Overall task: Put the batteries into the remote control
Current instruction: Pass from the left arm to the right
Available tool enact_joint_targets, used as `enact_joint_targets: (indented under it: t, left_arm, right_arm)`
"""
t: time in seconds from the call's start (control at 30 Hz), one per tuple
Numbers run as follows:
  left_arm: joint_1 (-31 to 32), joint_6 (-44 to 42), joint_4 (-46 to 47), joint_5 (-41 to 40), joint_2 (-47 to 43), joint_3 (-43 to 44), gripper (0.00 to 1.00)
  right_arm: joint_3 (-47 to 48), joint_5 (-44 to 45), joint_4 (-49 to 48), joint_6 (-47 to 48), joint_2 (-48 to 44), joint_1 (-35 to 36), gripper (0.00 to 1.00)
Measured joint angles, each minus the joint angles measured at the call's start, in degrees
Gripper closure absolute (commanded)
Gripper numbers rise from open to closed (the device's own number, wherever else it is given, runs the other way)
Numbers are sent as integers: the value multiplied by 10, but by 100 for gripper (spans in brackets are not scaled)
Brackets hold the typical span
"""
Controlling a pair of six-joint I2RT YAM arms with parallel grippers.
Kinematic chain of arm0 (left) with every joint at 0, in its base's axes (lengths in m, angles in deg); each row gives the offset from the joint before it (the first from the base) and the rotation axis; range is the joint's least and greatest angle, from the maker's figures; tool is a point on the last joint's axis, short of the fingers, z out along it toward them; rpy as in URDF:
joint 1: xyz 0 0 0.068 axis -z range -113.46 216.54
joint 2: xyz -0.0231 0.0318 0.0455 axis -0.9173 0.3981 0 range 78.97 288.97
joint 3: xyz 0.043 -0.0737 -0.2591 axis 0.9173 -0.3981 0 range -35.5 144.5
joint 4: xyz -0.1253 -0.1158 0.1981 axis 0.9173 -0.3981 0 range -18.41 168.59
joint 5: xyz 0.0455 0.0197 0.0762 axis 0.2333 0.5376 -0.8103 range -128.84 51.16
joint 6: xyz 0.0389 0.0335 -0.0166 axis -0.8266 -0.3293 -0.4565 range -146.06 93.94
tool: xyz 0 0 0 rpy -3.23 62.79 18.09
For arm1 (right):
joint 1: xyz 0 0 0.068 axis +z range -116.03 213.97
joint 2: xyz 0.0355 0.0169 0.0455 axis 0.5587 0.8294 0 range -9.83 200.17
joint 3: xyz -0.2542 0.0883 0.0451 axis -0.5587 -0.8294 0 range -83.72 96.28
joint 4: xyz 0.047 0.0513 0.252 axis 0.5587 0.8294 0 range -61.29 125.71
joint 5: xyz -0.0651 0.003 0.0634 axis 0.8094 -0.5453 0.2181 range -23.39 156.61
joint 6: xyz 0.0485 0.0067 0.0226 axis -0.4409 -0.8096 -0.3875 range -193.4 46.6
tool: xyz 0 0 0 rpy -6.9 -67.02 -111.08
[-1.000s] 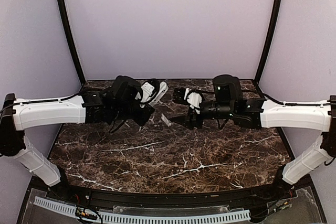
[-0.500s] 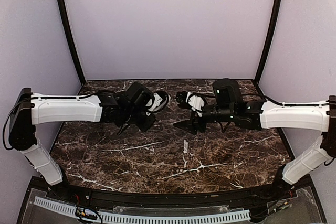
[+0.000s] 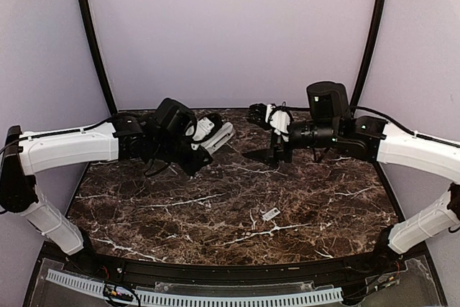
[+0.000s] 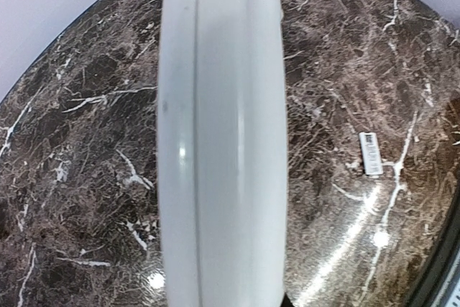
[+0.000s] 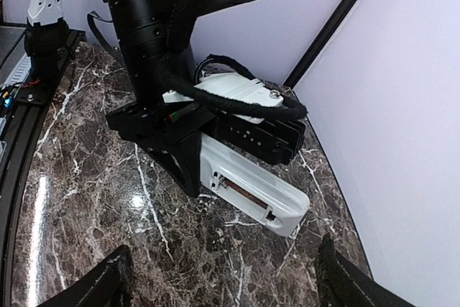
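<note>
Steadiness matters: left claw (image 3: 203, 137), clamped on the remote control (image 5: 253, 193), should present its compartment (image 5: 243, 192) squarely to the gaping, empty right claw (image 3: 256, 135).

Remote control (image 3: 221, 135) in left claw (image 3: 203, 136), right claw (image 3: 254, 134) to its right, cover piece (image 3: 271, 213) on table (image 3: 180, 213) in front

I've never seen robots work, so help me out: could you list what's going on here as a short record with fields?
Left hand: shut on the remote control
Right hand: open, holding nothing
Compartment: uncovered, something reddish inside, too small to name
Cover piece: lying flat on the table, apart from both hands
</note>
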Motion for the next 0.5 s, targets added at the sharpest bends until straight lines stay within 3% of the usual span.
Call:
enact_joint_targets:
  t: [0.13, 0.3, 0.5]
  left_arm:
    - [-3, 26, -25, 80, -15, 15, 100]
    - [-4, 54, -59, 168, -19, 26, 100]
    - [-4, 71, -83, 220, -19, 26, 100]
  right_arm:
    - [9, 7, 26, 116, -11, 18, 2]
    - [16, 61, 39, 280, -6, 83, 1]
    - [56, 147, 30, 413, 52, 114, 1]
